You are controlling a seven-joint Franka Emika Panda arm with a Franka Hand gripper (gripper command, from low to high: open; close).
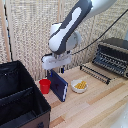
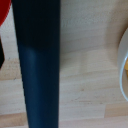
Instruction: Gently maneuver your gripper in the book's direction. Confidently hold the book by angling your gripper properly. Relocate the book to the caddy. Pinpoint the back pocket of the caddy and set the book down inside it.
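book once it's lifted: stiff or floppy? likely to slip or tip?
Probably stiff: the book stands upright under the hand with flat, unbent covers. Possibly slippery: in the wrist view its cover looks smooth, slightly glossy. Thin and tall, so it likely tips if released on edge.

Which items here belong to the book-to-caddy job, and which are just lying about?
Job:
- gripper, over the book's top edge
- book, standing upright
- caddy, black, divided

Lying about:
- red cup
- white bowl, yellow contents
- toaster oven
- wire rack
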